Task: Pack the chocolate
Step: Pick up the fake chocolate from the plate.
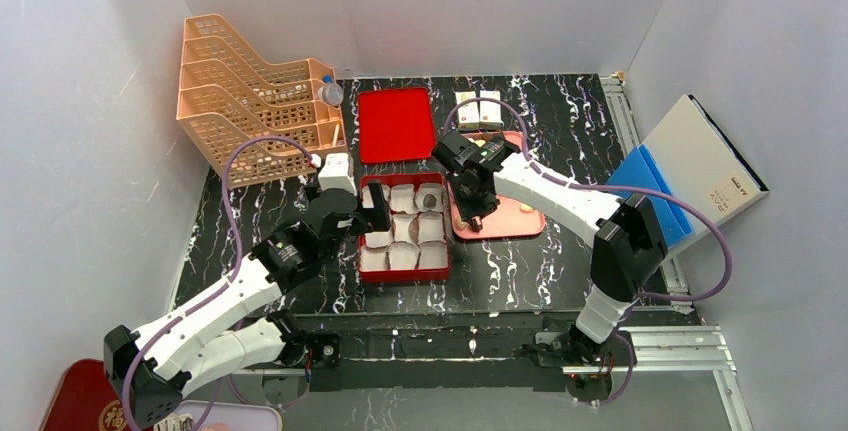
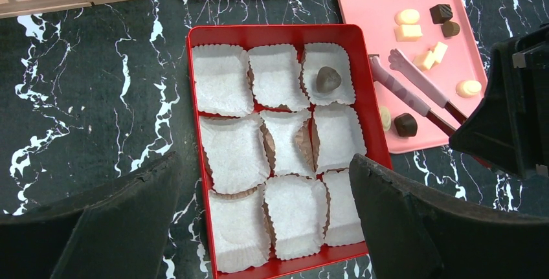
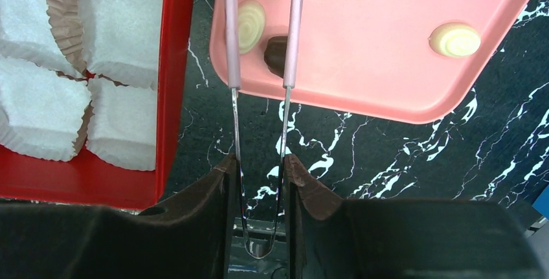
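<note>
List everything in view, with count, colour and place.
red rectangular box: one, red, centre
white crinkled paper cups: nine, white, in the box
dark chocolate piece: one, brown, corner cup
pink tray: one, pink, right of the box
loose chocolates: many, brown or yellow, on that tray
red flat lid: one, red, behind the box
peach plastic rack: one, peach, far left
small white cartons: two, white, behind that tray
pink-handled metal tongs: one, pink, in the right gripper
left gripper: open, above the box
right gripper: partly open, holding the tongs
</note>
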Controlling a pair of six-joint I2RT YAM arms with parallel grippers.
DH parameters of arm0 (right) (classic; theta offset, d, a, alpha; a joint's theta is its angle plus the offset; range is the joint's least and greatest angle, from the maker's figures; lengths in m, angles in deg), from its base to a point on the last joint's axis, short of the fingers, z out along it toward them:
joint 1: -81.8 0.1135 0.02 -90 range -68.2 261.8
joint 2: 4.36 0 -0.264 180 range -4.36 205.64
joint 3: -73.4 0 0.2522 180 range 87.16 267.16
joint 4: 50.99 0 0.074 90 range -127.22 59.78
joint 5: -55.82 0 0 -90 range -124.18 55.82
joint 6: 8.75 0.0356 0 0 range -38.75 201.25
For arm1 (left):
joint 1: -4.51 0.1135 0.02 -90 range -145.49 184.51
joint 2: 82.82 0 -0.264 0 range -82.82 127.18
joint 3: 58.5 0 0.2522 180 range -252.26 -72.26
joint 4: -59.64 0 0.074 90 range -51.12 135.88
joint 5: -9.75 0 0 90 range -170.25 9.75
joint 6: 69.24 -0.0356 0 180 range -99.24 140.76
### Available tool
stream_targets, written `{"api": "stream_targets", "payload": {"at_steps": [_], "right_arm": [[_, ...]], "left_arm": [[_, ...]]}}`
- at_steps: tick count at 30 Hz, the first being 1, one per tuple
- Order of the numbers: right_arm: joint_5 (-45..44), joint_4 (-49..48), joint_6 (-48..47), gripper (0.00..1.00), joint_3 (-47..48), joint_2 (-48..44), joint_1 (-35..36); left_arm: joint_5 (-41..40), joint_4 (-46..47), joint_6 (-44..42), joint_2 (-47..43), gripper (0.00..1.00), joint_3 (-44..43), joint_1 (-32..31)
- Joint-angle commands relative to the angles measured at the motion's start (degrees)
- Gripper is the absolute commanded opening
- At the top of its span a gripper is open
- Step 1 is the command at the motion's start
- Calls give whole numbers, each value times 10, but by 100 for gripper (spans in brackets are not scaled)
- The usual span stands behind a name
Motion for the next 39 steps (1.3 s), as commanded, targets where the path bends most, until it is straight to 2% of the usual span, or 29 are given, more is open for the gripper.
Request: {"api": "stream_targets", "payload": {"at_steps": [1, 13, 29, 31, 33, 34, 35, 39], "right_arm": [[4, -17, -1, 37, -9, 6, -7], [22, -40, -13, 36, -18, 27, -25], [44, -62, -35, 31, -31, 38, -58], [49, -63, -38, 27, -28, 41, -59], [49, -61, -40, 14, -26, 41, -59], [48, -61, -40, 4, -26, 39, -60], [46, -60, -40, 1, -25, 37, -60], [34, -55, -41, 1, -22, 23, -60]], "left_arm": [[-9, 0, -7, -1, 98, -13, -2], [-15, 0, -14, 3, 98, -16, -1], [-19, 6, -26, 23, 99, -26, -2], [-20, 6, -26, 24, 98, -26, -1], [-20, 7, -25, 23, 98, -26, -1], [-22, 6, -25, 22, 98, -25, -1], [-22, 6, -24, 21, 98, -25, -2], [-25, 7, -22, 19, 98, -25, -1]]}}
